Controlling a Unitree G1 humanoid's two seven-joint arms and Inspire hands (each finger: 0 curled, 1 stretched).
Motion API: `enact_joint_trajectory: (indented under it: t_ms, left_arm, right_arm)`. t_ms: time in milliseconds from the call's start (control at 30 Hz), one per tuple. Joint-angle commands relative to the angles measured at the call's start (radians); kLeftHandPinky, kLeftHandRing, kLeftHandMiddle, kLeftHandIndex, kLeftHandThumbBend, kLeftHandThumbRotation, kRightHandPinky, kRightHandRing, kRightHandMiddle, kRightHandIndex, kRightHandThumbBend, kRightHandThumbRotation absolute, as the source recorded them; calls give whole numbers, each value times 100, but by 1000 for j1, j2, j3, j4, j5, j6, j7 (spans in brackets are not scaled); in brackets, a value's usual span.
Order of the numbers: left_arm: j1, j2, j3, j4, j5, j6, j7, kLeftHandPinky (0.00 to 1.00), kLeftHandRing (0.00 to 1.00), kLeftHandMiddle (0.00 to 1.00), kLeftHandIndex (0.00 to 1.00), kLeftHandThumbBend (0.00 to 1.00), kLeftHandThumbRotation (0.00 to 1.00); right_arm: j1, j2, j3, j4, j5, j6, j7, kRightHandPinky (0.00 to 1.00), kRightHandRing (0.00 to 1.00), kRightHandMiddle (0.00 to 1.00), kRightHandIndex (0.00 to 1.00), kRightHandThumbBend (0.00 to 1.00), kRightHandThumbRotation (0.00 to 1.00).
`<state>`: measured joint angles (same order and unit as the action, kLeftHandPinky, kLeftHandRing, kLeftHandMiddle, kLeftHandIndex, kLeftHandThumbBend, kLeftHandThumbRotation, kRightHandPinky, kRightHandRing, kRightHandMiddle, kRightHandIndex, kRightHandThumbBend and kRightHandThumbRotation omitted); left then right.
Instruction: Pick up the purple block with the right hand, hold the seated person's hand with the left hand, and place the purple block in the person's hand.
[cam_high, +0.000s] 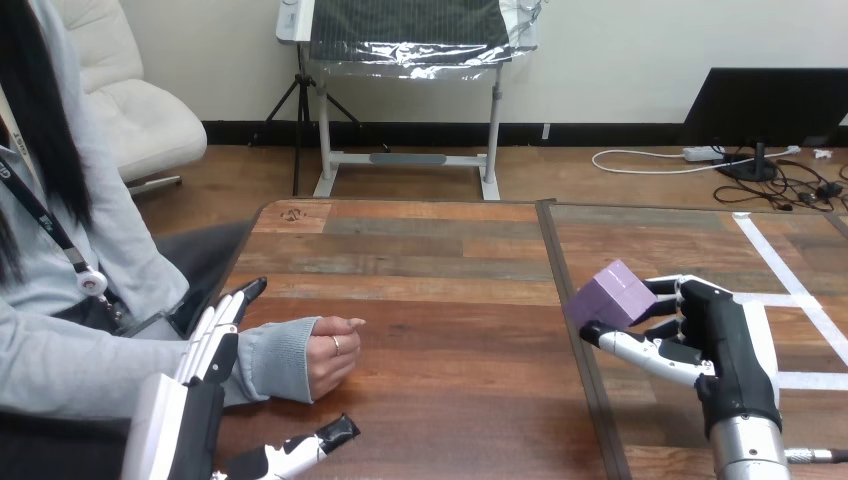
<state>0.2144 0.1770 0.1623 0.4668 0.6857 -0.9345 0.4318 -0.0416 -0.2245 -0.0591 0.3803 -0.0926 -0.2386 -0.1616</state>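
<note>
Purple marks the task's piece: a matte purple block (613, 294), boxy and plain-sided, sits pinched in the robot's right hand (727, 345) at the right of the brown, plank-patterned wooden table (430, 250). The black-and-white fingers (672, 290) curl against the block's far side and the thumb (640, 346) reaches in under it. The block appears lifted off the wood, over the dark seam (560, 265) that runs down the tabletop. Strips of white tape (790, 285) cross the boards beyond that hand.

At the left, the person's hand (335, 357) rests on the table in a loose fist, its grey sleeve (272, 358) leading back to the view's edge. The robot's left hand (200, 388) is spread. Its fingers lie straight and close together on the far side of the sleeve, while its thumb points out along the near side. Nothing curls round the sleeve, and I cannot tell whether the two touch. The block and the person's hand are well apart.
</note>
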Motion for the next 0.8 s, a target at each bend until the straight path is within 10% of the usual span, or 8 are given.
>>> enact_joint_trajectory:
  t_ms: [0,767]
  left_arm:
    - [-68,38,-33,-63,16,29,25,95,97,95,94,100,44]
    - [-160,196,-98,-30,126,190,143,94,95,94,94,100,50]
  right_arm:
    - [-94,14,-15,3,16,-59,8,28,32,40,50,74,0]
    - [-139,62,-12,115,46,-180,31,28,33,41,49,72,0]
